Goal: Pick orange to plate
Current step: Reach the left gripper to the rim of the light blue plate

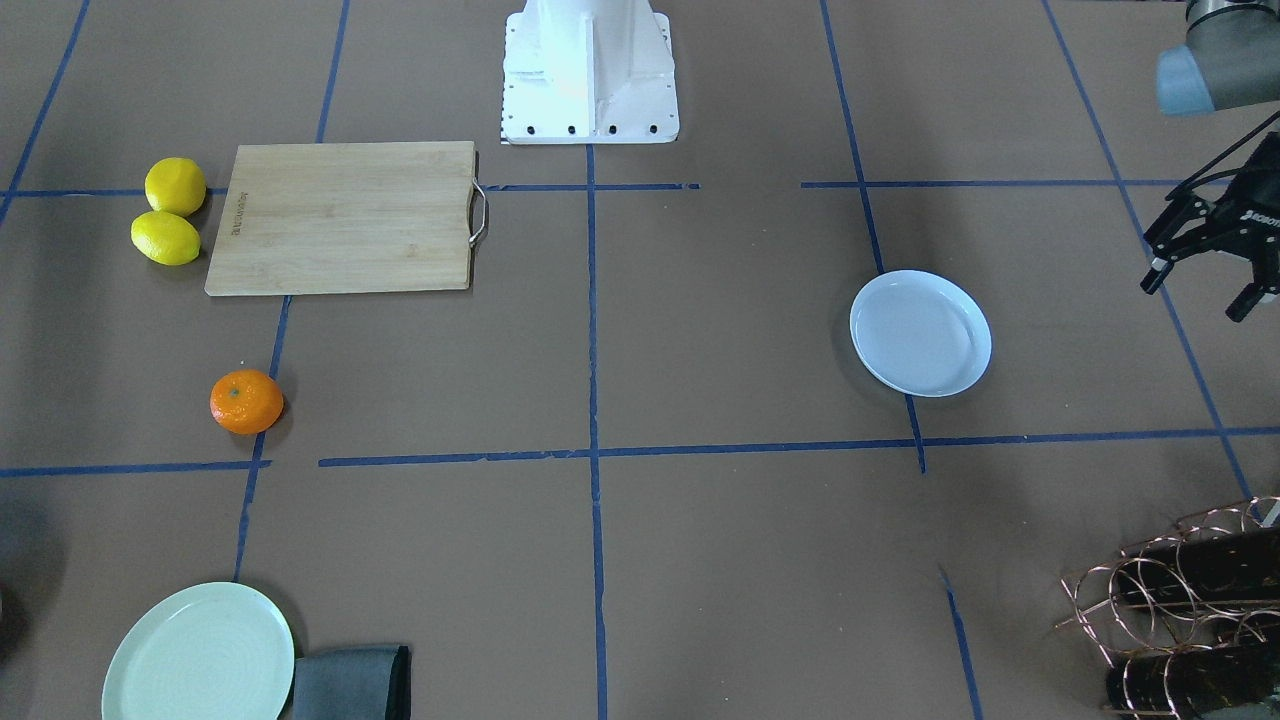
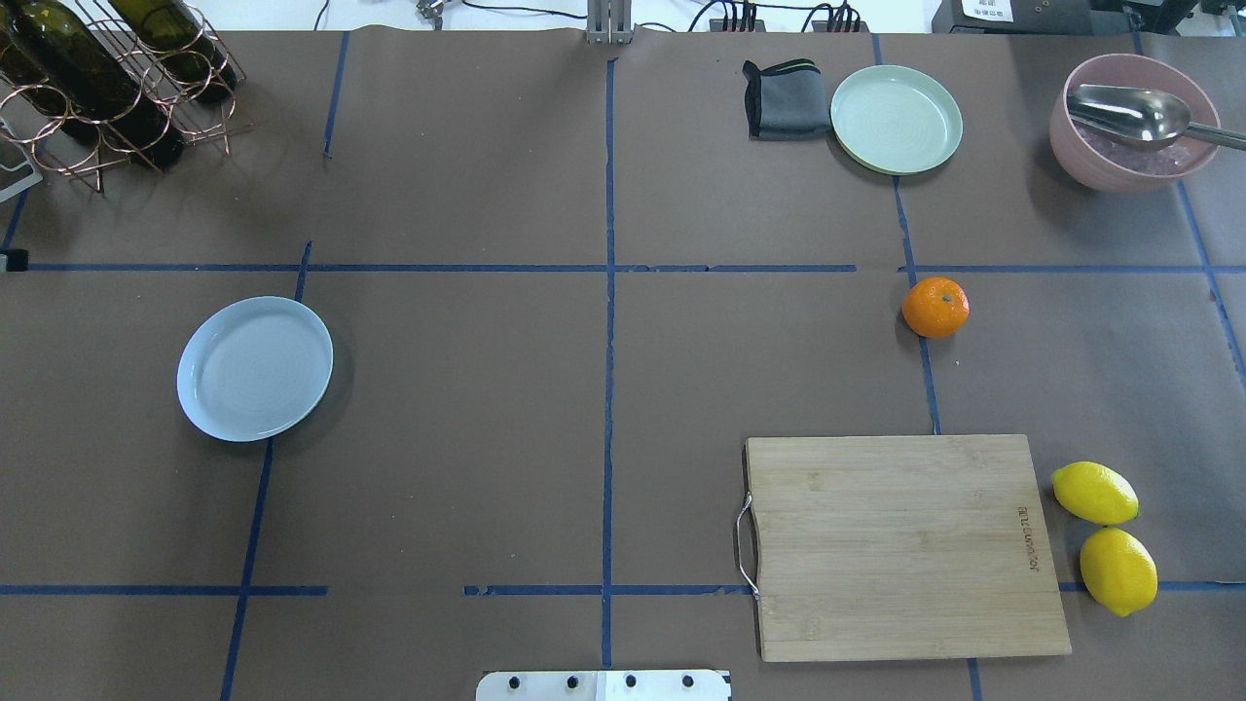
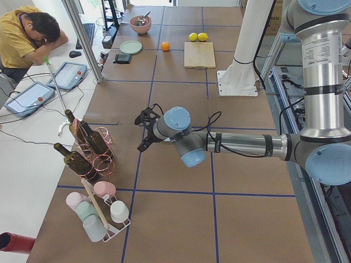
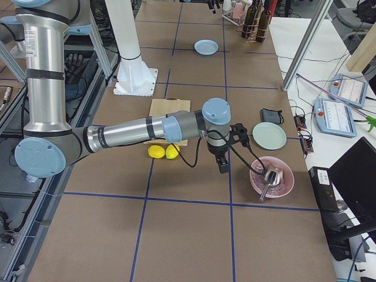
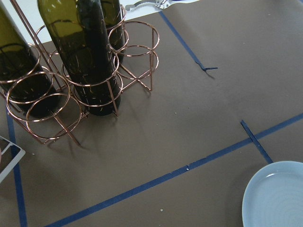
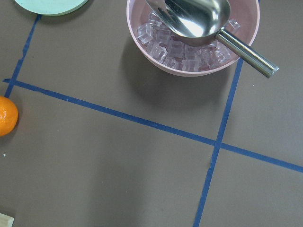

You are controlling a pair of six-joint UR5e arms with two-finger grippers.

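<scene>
The orange (image 2: 935, 307) lies alone on the brown table on the robot's right side, beyond the cutting board; it also shows at the left edge of the right wrist view (image 6: 5, 116). The bluish-white plate (image 2: 255, 368) sits empty on the left half, and its rim shows in the left wrist view (image 5: 277, 196). My left gripper (image 1: 1198, 292) hangs open and holds nothing, beside the plate toward the table's end. My right gripper (image 4: 226, 150) hovers between the orange and the pink bowl; it is open.
A wooden cutting board (image 2: 905, 545) lies at the near right with two lemons (image 2: 1095, 492) beside it. At the far right are a pale green plate (image 2: 896, 119), a grey cloth (image 2: 779, 97) and a pink bowl of ice with a scoop (image 2: 1134, 122). A copper bottle rack (image 2: 107, 88) stands far left.
</scene>
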